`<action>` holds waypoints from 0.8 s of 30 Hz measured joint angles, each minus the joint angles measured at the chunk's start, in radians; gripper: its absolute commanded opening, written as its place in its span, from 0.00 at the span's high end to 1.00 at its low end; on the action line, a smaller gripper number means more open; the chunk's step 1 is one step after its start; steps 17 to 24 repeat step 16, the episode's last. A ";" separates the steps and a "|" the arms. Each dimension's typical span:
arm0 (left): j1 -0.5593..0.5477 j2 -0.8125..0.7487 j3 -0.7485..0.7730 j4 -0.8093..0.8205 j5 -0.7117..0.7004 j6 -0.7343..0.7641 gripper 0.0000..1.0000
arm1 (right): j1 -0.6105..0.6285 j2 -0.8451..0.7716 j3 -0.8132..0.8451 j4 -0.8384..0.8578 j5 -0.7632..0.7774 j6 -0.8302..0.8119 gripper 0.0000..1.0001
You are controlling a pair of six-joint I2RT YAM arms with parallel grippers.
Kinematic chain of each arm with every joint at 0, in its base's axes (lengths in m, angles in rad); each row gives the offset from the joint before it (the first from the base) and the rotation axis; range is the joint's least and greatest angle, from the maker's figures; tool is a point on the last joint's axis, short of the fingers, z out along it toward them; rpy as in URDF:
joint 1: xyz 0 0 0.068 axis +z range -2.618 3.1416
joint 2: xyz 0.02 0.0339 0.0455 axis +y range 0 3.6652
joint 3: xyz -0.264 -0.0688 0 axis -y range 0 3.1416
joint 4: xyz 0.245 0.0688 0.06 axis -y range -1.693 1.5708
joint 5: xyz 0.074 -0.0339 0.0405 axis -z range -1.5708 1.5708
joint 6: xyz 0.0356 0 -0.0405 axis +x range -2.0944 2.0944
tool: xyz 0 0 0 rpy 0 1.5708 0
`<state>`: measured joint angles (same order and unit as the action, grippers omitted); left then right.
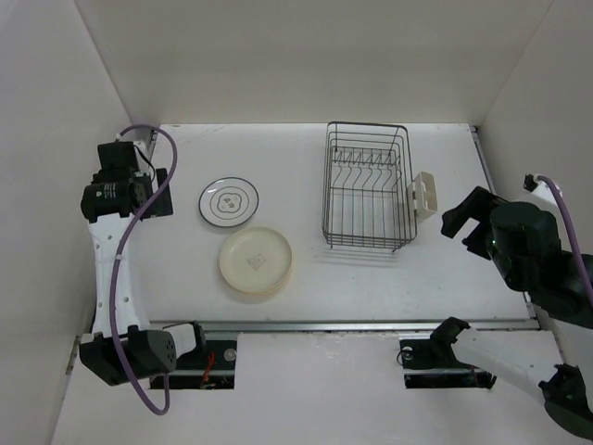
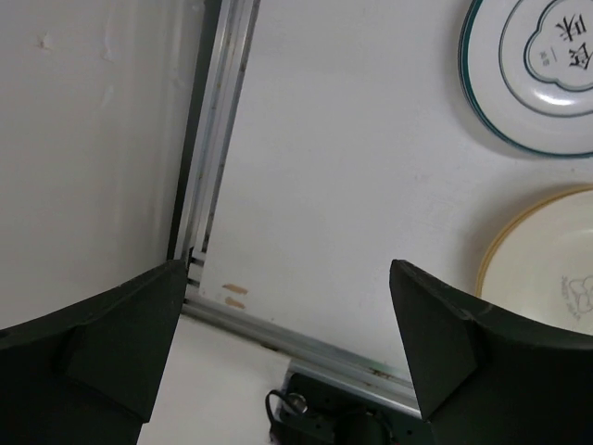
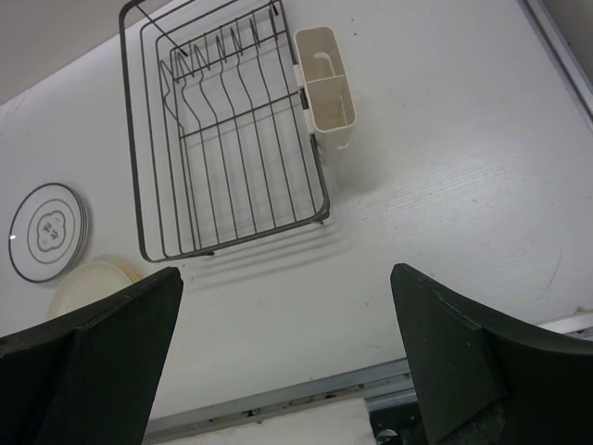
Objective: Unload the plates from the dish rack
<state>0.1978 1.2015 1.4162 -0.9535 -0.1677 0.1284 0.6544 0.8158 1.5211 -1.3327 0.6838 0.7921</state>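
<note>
The dish rack (image 1: 366, 190) stands right of the middle, at the back of the table, a dark wire basket with no plates in it and a white caddy (image 1: 424, 193) on its right side. It also shows in the right wrist view as the dish rack (image 3: 227, 139). Left of it lie the plates: a white dark-rimmed plate (image 1: 229, 201) and, nearer, a cream plate (image 1: 256, 260). Both reach into the left wrist view, the white plate (image 2: 542, 74) and the cream plate (image 2: 547, 269). My left gripper (image 1: 159, 193) hovers open left of the plates, my right gripper (image 1: 460, 221) open right of the rack. Both hold nothing.
White walls close the table at left, back and right. A metal rail (image 1: 343, 325) runs along the near edge, with the arm bases (image 1: 435, 357) in front of it. In the left wrist view the rail corner (image 2: 199, 269) lies just under the fingers (image 2: 120, 343).
</note>
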 measured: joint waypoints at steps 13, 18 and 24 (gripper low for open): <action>0.000 -0.074 0.028 -0.195 -0.002 0.098 0.09 | 0.000 -0.037 -0.071 0.010 -0.070 -0.091 0.00; 0.000 -0.121 0.028 -0.222 -0.001 0.114 0.09 | 0.000 -0.051 -0.099 0.013 -0.086 -0.094 0.00; 0.000 -0.121 0.028 -0.222 -0.001 0.114 0.09 | 0.000 -0.051 -0.099 0.013 -0.086 -0.094 0.00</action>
